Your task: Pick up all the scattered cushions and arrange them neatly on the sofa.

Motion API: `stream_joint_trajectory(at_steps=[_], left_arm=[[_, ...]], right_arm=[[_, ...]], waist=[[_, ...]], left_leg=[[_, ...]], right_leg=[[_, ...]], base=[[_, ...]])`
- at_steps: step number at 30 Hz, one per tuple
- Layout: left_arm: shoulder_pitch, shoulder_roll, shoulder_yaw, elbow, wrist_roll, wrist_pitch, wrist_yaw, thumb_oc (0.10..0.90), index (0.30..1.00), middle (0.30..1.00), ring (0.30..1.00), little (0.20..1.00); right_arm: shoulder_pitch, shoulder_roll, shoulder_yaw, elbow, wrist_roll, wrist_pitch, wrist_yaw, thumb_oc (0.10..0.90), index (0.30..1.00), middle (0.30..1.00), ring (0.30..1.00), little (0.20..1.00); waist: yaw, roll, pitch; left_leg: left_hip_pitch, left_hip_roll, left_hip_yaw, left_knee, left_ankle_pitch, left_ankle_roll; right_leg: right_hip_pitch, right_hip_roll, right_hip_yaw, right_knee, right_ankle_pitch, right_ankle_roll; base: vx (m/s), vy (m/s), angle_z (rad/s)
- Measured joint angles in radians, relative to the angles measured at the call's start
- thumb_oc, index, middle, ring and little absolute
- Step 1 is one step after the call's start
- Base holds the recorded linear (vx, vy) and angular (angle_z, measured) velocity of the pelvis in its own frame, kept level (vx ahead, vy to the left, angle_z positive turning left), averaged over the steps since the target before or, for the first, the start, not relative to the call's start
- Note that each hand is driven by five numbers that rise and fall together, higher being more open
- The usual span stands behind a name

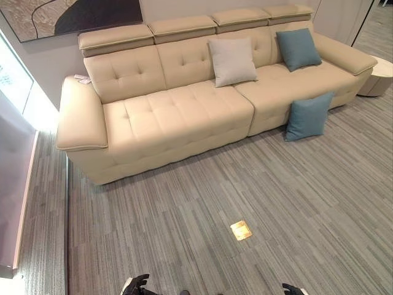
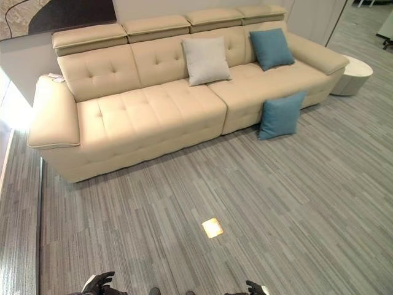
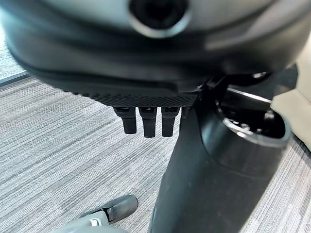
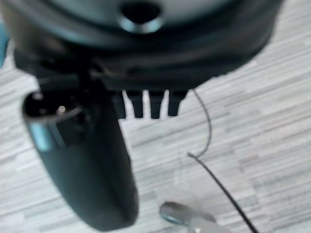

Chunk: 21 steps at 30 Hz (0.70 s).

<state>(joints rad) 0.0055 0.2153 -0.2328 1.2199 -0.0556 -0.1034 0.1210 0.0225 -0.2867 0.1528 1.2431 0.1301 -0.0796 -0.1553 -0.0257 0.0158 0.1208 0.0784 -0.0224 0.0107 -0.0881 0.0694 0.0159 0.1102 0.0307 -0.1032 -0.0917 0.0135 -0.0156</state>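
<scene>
Sofa: the cream sofa (image 1: 184, 110) stands against the wall, its seat mostly bare.
Cushions placed: a grey cushion (image 1: 232, 61) leans upright on the backrest near the middle; a blue cushion (image 1: 298, 49) leans on the backrest toward the right end.
Cushion left: a second blue cushion on the floor (image 1: 308, 115) stands on its edge, propped against the sofa's front below the right seat.
How it will handle: probably light, soft and squashy, with a fabric cover that gives grip; it would sag if pinched by one corner. The upper edge stands free and looks the best place to take hold, or both sides between two hands.
Left hand: the left hand (image 3: 146, 121) hangs low over the carpet, fingers relaxed and straight, grasping nothing.
Right hand: the right hand (image 4: 146, 104) likewise hangs released and empty.
Distance: both hands are well apart from the floor cushion, so a walk forward and rightward comes first.
Surroundings: a small round side table (image 1: 377, 75) sits just beside the sofa's right arm, near the cushion; a brass floor plate (image 1: 241, 230) lies flush in the carpet (image 1: 184, 203) between robot and sofa; a small white object (image 1: 82, 78) rests by the left arm.
In the way: nothing blocks the path, though the side table narrows the room on the right.
</scene>
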Motion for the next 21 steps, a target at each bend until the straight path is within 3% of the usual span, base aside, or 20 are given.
stream_joint_trajectory(at_steps=[12,21], left_arm=[[-0.01,0.001,-0.03,-0.002,0.023,0.001,-0.001,0.8,0.9,0.9,0.9,0.9],[-0.024,0.005,-0.069,-0.006,0.049,0.001,-0.002,0.8,0.9,0.9,0.9,0.9]], right_arm=[[-0.002,0.026,0.018,0.0,-0.042,0.002,0.0,0.8,0.9,0.9,0.9,0.9],[-0.009,0.026,0.018,-0.002,-0.043,0.003,-0.001,0.8,0.9,0.9,0.9,0.9]], waist=[[-0.001,-0.007,-0.009],[-0.018,-0.016,-0.013]], left_leg=[[-0.001,0.0,0.015,0.0,-0.001,0.001],[-0.019,0.007,0.081,0.0,-0.003,0.005]], right_leg=[[-0.008,0.0,0.023,0.0,0.006,0.003],[-0.075,0.004,0.081,0.053,0.006,0.011]], base=[[0.02,0.01,-0.04],[-0.03,0.025,-0.22]])
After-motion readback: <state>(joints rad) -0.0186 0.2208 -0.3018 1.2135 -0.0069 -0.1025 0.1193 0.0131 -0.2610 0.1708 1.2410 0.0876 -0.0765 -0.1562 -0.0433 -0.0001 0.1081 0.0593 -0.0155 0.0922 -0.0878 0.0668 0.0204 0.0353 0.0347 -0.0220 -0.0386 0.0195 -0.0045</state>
